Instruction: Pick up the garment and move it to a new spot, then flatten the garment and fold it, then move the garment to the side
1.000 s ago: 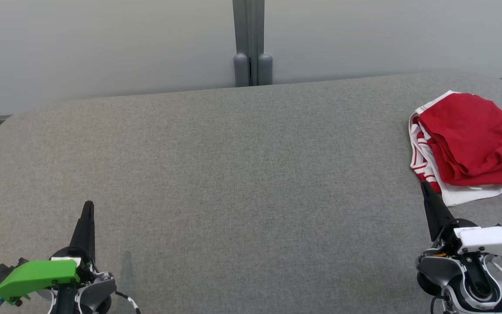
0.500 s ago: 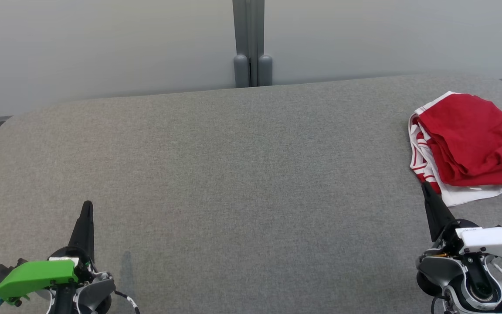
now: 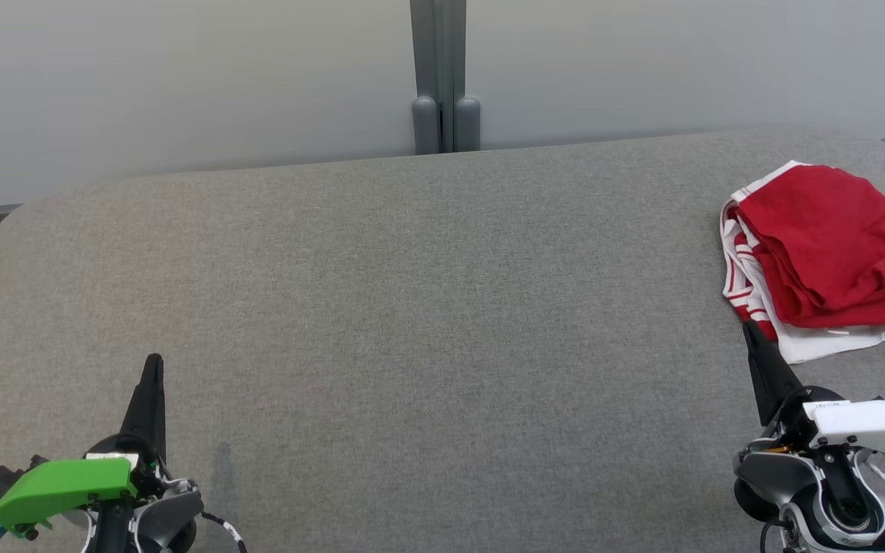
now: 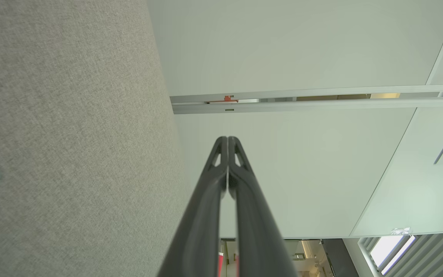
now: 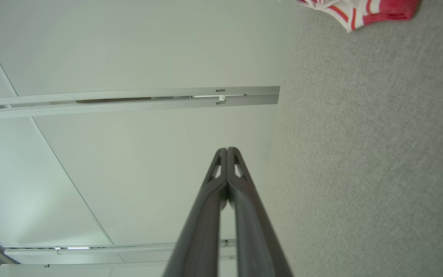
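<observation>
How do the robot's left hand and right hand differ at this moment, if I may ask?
The left hand carries a green cover; the right hand carries a white cover. The left hand stands over bare grey surface, far from the red-and-white garment; the right hand's tip lies just short of that garment's near edge. Both hands are shut, fingers pointing away from the robot.
</observation>
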You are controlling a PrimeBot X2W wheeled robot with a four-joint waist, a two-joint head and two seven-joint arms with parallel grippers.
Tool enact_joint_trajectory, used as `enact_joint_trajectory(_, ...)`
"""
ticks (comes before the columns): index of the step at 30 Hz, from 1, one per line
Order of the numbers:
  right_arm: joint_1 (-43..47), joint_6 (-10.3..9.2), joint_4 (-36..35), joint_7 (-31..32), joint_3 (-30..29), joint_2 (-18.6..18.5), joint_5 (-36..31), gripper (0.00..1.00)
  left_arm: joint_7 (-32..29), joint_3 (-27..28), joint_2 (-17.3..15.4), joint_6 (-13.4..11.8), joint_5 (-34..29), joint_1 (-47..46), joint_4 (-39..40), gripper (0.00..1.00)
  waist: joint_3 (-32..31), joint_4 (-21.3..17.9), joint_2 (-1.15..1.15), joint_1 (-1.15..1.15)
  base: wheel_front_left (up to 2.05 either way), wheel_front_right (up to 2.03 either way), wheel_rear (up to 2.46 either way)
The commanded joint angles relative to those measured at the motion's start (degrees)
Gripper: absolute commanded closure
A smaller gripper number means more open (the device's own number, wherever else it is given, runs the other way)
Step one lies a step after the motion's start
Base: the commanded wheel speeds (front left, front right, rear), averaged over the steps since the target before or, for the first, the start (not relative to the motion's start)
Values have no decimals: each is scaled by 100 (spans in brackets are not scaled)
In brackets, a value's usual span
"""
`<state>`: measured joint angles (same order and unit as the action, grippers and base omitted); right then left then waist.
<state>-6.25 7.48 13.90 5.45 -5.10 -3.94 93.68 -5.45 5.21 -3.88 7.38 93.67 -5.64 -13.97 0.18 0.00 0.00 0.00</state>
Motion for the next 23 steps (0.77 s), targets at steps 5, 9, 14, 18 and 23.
enact_joint_trajectory(5, 38, 2, 12, 22, -26, 14, -33, 100, -31, 26, 12, 24, -36, -82, -10, 100, 0, 0, 0, 0, 0, 0, 0)
enact_joint_trajectory(9, 37, 3, 13, 31, -34, 19, -38, 100, -35, 32, 16, 24, -44, -82, -10, 100, 0, 0, 0, 0, 0, 0, 0)
enact_joint_trajectory(14, 36, 2, 13, 37, -41, 25, -49, 100, -29, 39, 18, 24, -43, -83, -11, 100, 0, 0, 0, 0, 0, 0, 0)
enact_joint_trajectory(18, 35, 2, 14, 45, -47, 29, -52, 100, -34, 46, 22, 24, -50, -84, -10, 100, 0, 0, 0, 0, 0, 0, 0)
enact_joint_trajectory(23, 34, 2, 14, 46, -53, 33, -61, 100, -43, 54, 26, 24, -56, -85, -11, 100, 0, 0, 0, 0, 0, 0, 0)
